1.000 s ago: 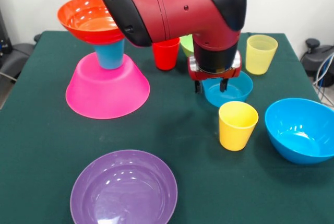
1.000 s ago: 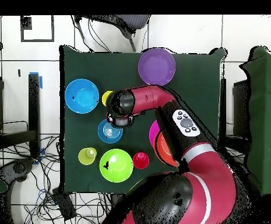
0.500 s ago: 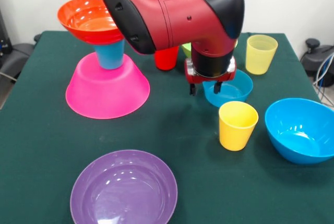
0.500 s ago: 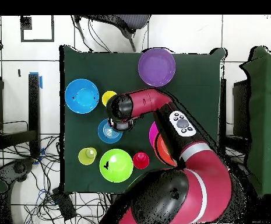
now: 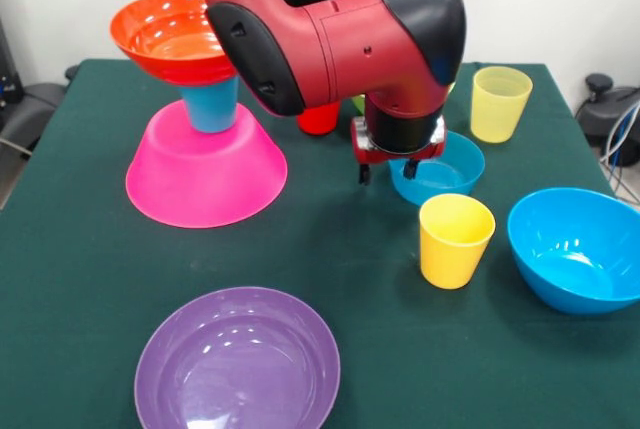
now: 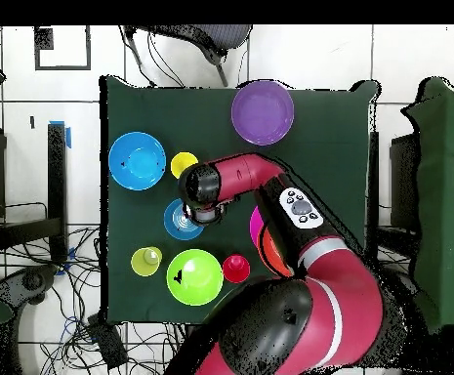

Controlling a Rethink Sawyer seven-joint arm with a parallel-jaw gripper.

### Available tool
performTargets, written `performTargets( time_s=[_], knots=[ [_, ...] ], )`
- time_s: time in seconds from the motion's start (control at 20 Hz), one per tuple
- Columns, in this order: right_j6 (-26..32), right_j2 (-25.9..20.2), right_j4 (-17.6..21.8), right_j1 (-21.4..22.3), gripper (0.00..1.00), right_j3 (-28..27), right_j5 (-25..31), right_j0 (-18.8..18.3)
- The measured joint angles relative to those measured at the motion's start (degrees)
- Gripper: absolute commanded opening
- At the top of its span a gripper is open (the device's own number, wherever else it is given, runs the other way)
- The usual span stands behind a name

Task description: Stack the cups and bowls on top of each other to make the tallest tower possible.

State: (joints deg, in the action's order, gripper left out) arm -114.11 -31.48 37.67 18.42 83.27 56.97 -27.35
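The tower stands at the left: an upturned pink bowl (image 5: 205, 174), a blue cup (image 5: 212, 104) on it, and an orange bowl (image 5: 170, 34) on top. My gripper (image 5: 385, 171) hangs open at the left rim of the small blue bowl (image 5: 440, 171), one finger outside the rim and the other over the bowl. Nothing is held. In front of that bowl is the yellow cup (image 5: 455, 239). The pale yellow cup (image 5: 500, 102) is behind it. My arm partly hides the red cup (image 5: 318, 119). In the overhead view the wrist (image 6: 201, 190) covers the gripper beside the small blue bowl (image 6: 179, 223).
A medium blue bowl (image 5: 575, 247) sits at the right edge and a purple bowl (image 5: 238, 359) at the front. The green bowl (image 6: 194, 276) lies near the red cup (image 6: 235, 269) and pale yellow cup (image 6: 145, 261). My arm spans the table's middle.
My gripper has shifted a little to the left in the front view, from over the small blue bowl's left part to its left rim. The cups and bowls have not moved.
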Motion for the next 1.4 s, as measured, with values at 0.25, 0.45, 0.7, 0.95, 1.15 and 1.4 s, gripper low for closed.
performTargets(
  time_s=[0.25,0.45,0.7,0.95,1.15,1.4],
  knots=[
    [0.00,0.10,0.04,-0.25,1.00,0.00,0.00,0.09],
    [0.00,0.19,0.05,-0.27,1.00,0.00,0.00,0.24],
    [0.00,0.22,0.07,-0.27,0.00,0.00,0.00,0.40],
    [0.00,0.21,0.04,0.21,0.00,0.01,-0.42,0.54],
    [0.00,0.22,0.05,0.65,0.00,0.02,-1.22,0.71],
    [0.00,0.22,0.07,1.06,0.00,0.05,-1.73,0.96]
  ],
)
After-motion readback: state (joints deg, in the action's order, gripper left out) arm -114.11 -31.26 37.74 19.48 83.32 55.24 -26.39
